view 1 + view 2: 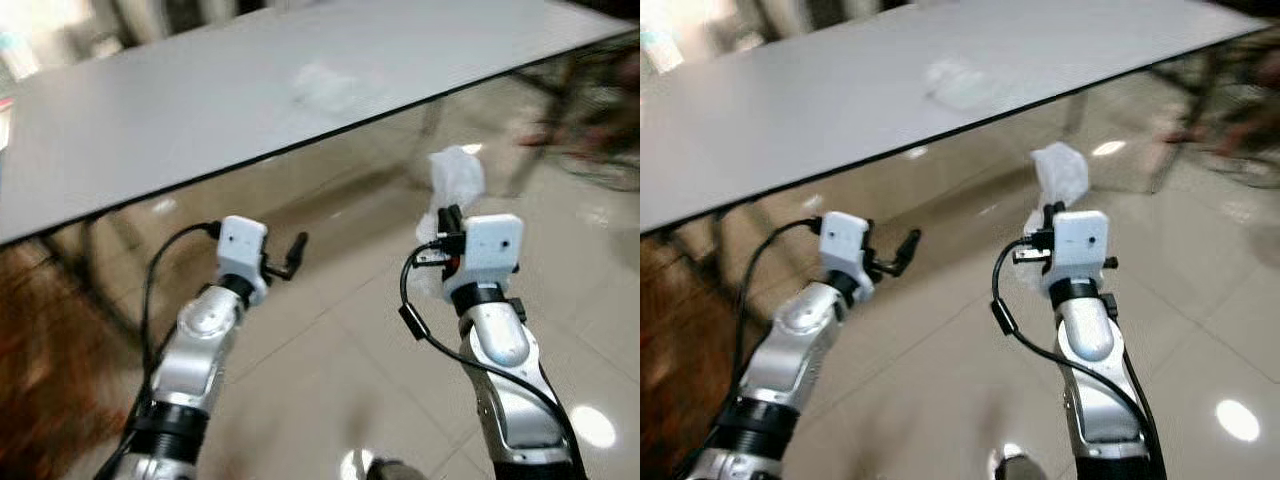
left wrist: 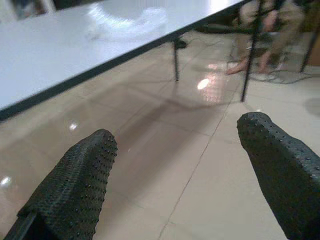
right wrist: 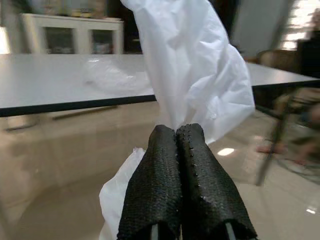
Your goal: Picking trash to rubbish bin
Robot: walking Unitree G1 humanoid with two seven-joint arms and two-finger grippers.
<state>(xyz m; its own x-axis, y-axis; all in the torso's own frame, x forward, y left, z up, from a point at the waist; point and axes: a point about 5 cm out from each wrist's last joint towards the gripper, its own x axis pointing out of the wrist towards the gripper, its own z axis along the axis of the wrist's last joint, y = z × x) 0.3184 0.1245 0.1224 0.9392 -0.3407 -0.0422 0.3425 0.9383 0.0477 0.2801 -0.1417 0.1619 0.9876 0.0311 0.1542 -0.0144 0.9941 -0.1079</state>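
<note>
— Where's the trash?

— The white bag (image 3: pixel 200 80) is pinched between the right gripper (image 3: pixel 177 137)'s closed fingers, most of it billowing above the tips and a tail hanging below, held over the floor (image 1: pixel 330 370) in front of the table (image 1: pixel 200 110).

— And the left gripper (image 2: pixel 175 145)?

— Jaws wide apart, nothing between them. A clear wrapper (image 1: pixel 325 85) lies on the table.

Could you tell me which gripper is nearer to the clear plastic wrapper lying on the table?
Neither clearly. The clear plastic wrapper lies on the table, ahead of both. The right gripper, shut on a white bag, and the open left gripper both hang short of the table edge.
</note>
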